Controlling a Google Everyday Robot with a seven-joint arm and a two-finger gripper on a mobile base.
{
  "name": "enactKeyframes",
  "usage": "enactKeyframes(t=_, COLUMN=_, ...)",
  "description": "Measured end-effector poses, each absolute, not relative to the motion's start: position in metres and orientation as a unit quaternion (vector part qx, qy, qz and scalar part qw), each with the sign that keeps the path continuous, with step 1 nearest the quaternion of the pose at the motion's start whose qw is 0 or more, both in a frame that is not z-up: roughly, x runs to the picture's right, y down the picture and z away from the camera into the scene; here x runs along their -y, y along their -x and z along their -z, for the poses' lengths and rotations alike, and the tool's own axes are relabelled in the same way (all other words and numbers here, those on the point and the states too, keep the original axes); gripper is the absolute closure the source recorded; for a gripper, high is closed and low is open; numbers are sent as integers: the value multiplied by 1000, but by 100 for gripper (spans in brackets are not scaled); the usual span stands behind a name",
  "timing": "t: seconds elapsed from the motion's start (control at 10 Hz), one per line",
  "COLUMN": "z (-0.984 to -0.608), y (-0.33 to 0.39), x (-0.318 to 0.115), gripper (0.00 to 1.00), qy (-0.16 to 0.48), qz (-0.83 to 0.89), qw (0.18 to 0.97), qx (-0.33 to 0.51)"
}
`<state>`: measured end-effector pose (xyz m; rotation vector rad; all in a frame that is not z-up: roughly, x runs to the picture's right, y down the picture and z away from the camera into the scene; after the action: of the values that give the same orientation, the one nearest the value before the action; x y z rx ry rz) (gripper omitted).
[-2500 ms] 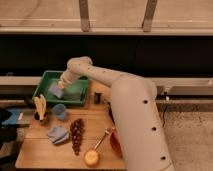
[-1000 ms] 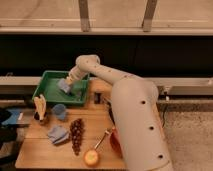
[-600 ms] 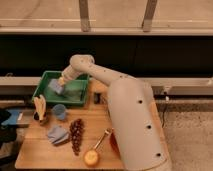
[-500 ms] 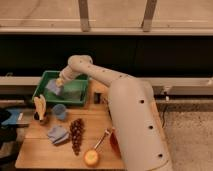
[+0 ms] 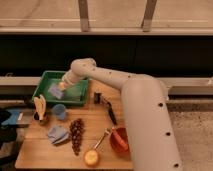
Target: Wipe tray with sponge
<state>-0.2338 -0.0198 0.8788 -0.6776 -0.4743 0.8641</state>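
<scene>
**In the tray (image 5: 46,76), at the far left of the table: gripper (image 5: 62,87) clamped on the sponge (image 5: 54,92)**

The robot's pale arm (image 5: 145,105) rises from the near right, bends at an elbow over the far edge of the table, and reaches down and left into the green tray. The gripper is at the tray's middle, its fingers closed. The grey-blue sponge is at the tip, above the tray floor towards its left half. It appears to be pinched by the fingers, though the exact contact is hard to make out from this angle. The tray sits flat on the wooden table (image 5: 35,152), in its far left corner.

Nearer than the tray, just outside its near rim, stands a small blue cup (image 5: 60,111). To the left of that is a yellow, banana-like item (image 5: 39,106) standing upright. Nearer still lies a crumpled light-blue cloth (image 5: 58,134), with a bunch of dark grapes (image 5: 76,135) touching or just beside its right edge. A round orange fruit (image 5: 91,158) rests by the near edge, and a red bowl (image 5: 120,140) sits to its right, close to the arm. A dark-handled tool (image 5: 110,113) lies between the tray and the bowl.
</scene>
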Motion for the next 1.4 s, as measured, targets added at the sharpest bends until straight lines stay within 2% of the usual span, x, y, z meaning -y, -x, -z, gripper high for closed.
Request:
enactKeyframes(t=0.3, z=-900, y=212, x=24, gripper=100, qy=312, qz=-433, qw=823, qx=195)
enactKeyframes(t=0.7, z=-939, y=193, x=51, gripper=100, qy=299, qz=-461, qw=810, qx=204)
enactKeyframes(t=0.9, z=-950, y=209, x=67, gripper=100, qy=302, qz=-451, qw=811, qx=218)
enactKeyframes(t=1.2, z=-942, y=254, x=65, gripper=100, qy=319, qz=-403, qw=822, qx=245)
enactKeyframes(t=1.4, z=-920, y=282, x=50, gripper=100, qy=334, qz=-371, qw=825, qx=265)
